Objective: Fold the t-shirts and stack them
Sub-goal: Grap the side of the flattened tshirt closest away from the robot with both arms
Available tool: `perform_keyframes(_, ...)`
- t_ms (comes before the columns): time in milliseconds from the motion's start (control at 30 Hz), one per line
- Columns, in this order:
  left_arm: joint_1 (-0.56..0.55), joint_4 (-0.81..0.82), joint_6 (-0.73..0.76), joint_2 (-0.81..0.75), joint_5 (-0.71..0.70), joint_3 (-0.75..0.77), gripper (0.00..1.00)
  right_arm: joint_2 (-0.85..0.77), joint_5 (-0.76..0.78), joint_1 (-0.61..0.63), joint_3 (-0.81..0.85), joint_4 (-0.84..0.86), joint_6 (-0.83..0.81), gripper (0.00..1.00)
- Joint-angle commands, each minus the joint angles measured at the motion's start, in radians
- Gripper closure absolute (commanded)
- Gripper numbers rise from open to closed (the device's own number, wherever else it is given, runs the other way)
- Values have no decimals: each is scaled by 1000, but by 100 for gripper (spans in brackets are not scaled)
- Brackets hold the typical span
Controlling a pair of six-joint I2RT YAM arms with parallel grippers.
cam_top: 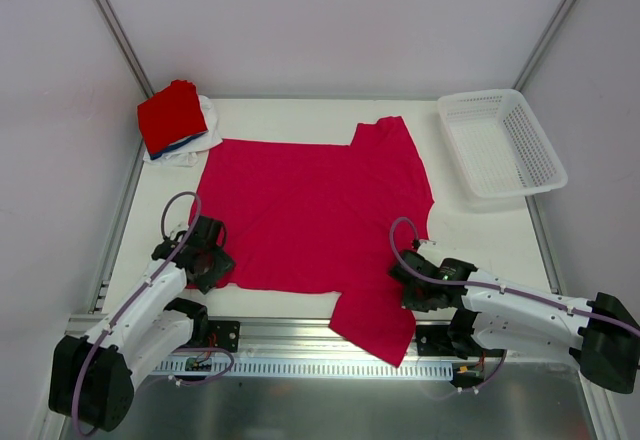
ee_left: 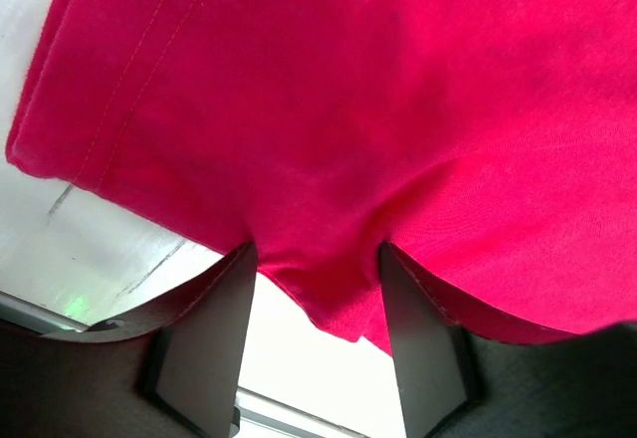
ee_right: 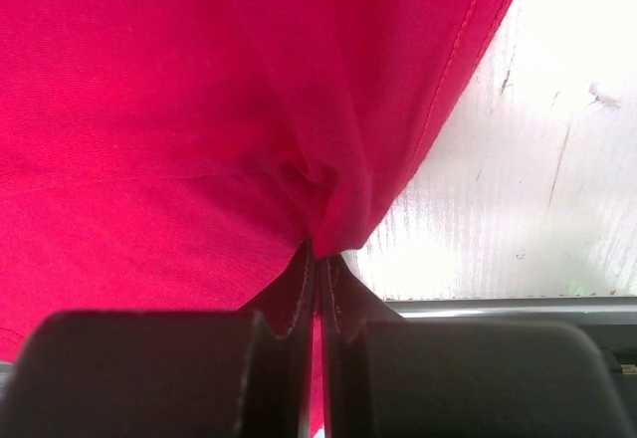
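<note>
Crimson-pink t-shirt [cam_top: 310, 215] sits clamped in right pincer [ee_right: 318, 259], left pincer [ee_left: 317, 254] agape astride its edge.

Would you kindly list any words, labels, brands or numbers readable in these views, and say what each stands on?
No text can be read in any view.
The crimson-pink t-shirt, the folded shirts and the white mesh basket all show plain surfaces, with no print, tag or logo visible.

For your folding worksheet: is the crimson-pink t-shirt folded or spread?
Spread: the crimson-pink t-shirt lies flat on the table, both sleeves out, unfolded.
</note>
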Motion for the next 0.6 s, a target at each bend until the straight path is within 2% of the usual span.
perform_keyframes(0,-14,-37,-27,7,12,-8,49,0,17,1,-2,3,-6,99)
perform_keyframes(133,-21,-31,-49,25,8,-35,62,-1,17,3,-2,2,-6,100)
perform_keyframes(300,-43,-34,-44,1,15,-31,60,-3,11,3,3,-10,-5,100)
perform_keyframes(333,-46,-36,-43,-36,16,-23,58,-4,14,1,4,-12,-6,99)
perform_keyframes(467,-46,-48,-7,-125,42,35,35,0,14,3,6,-13,-5,100)
perform_keyframes(500,-47,-59,0,-139,42,50,21,5,13,3,7,-12,-5,100)
perform_keyframes(567,-47,-111,-6,-161,19,108,10,13,7,1,8,-6,-6,99)
